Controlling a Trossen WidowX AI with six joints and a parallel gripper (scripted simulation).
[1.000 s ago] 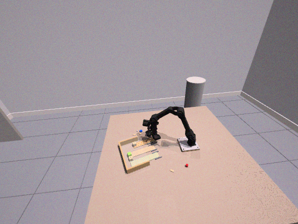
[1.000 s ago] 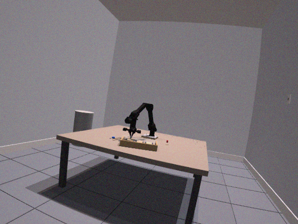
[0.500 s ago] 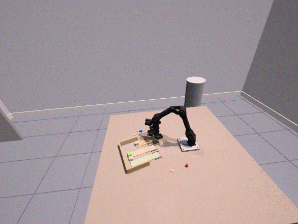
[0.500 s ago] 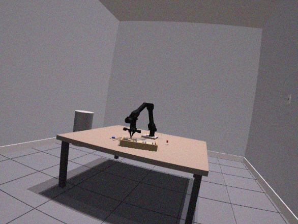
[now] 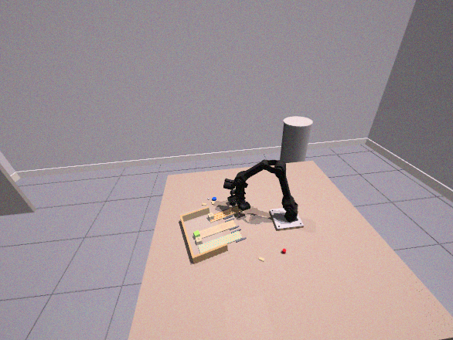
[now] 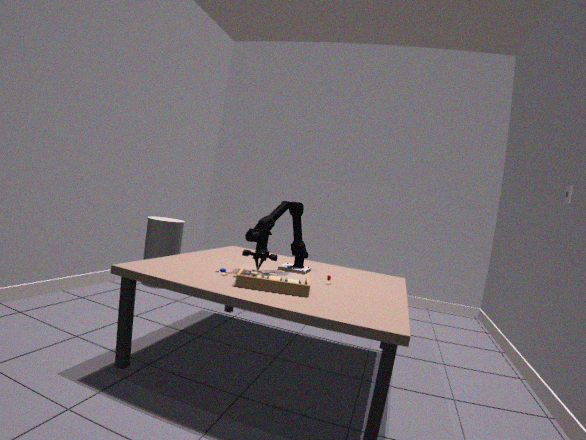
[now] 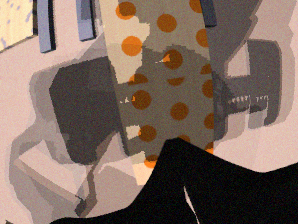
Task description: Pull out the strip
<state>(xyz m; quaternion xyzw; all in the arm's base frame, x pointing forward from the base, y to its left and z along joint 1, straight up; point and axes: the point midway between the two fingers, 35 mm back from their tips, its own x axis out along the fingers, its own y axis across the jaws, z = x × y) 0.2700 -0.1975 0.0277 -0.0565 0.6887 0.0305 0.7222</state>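
Three cubes sit in our open-ended wooden tray, top view, left to right: green cube at the plain strip's far end, pale cube near the speckled strip, pale cube at the orange-dotted strip's far end. We can't read a label, so can't tell which is the task's cube. Tray walls box in the left end; dark dividers line the strips toward the right. Blue piece lies beyond the tray. Our gripper is closed on the dotted strip, blocking part of our wrist view. Farther right: pale chip, red piece, arm base.
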